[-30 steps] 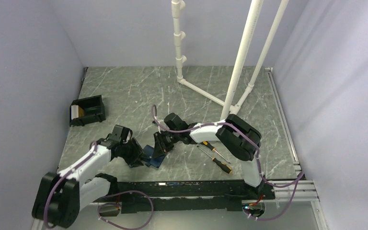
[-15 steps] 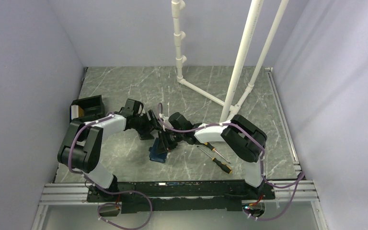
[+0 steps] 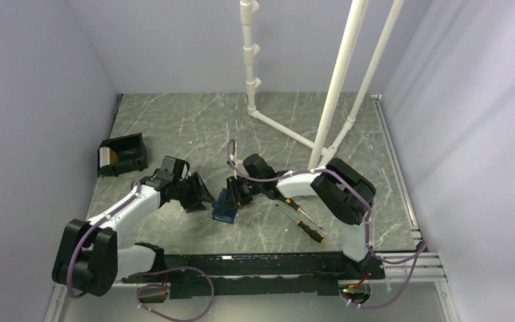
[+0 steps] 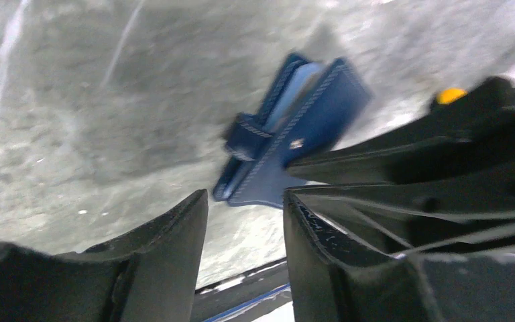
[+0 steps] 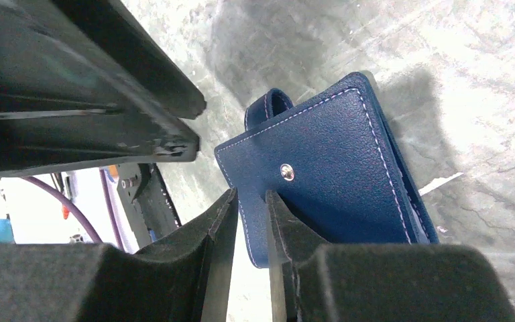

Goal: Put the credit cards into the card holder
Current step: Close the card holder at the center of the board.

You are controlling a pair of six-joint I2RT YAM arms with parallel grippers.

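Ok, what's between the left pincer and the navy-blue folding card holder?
Only bare grey marbled tabletop separates the open left pincer from the navy-blue folding card holder, per the left wrist view.

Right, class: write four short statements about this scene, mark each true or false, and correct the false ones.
1. The right gripper pinches the holder by its edge. True.
2. The left gripper holds a card. False: its jaws stand apart with nothing between them.
3. Two screwdrivers lie on the table by the right arm. True.
4. The black box sits at the table's right edge. False: it sits at the left edge, by the wall.
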